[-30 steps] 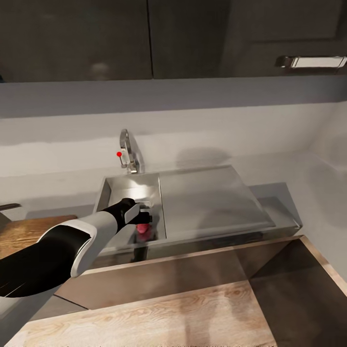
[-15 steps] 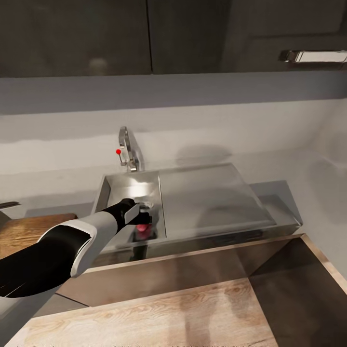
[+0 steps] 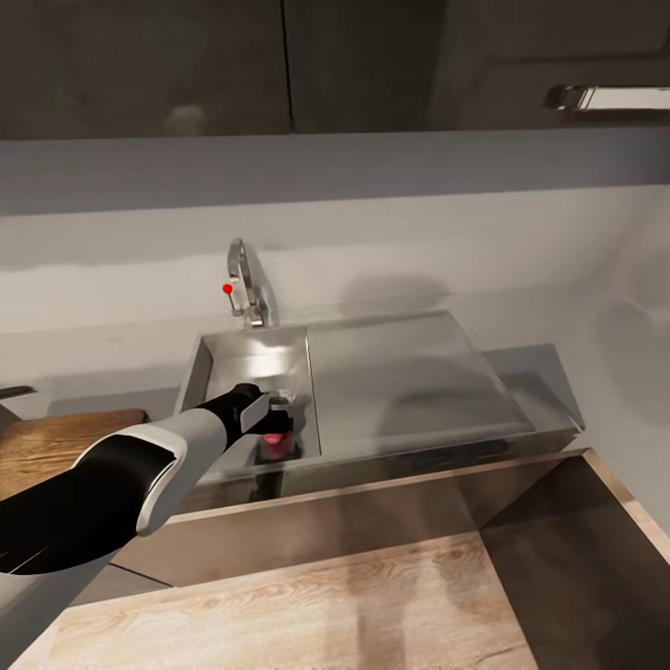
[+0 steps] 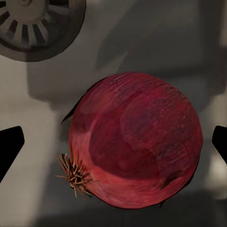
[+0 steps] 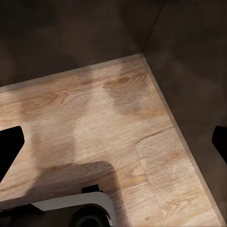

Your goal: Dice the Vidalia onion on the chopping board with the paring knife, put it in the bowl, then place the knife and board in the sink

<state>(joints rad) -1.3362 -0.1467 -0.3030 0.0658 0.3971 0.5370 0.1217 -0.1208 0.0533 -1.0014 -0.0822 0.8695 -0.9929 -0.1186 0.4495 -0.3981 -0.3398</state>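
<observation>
Over the sink (image 3: 400,391), as the head view has it, the left gripper (image 3: 275,421) hangs inside the basin near its front wall, with the Vidalia onion (image 3: 275,445) showing as a red patch just beneath it; the chrome faucet (image 3: 244,293) stands at the sink's back rim, the flat drainboard lies beside the basin away from the arm, and an edge of the chopping board (image 3: 56,442) rests on the countertop (image 3: 112,372) on the arm's side of the sink. From the left wrist view, the onion (image 4: 135,139) lies on the basin floor beside the round drain (image 4: 40,26), the only thing in the basin, root tuft to one side, and the dark fingertips (image 4: 9,146) stand wide apart on either side without touching it. The bulb looks firm, light and smooth-skinned, so it would likely roll or slip under an off-centre pinch; closing across its widest middle seems safest. From the right wrist view, the right gripper (image 5: 116,144) hangs over pale wooden floor (image 5: 118,127), its fingers spread and holding nothing.
</observation>
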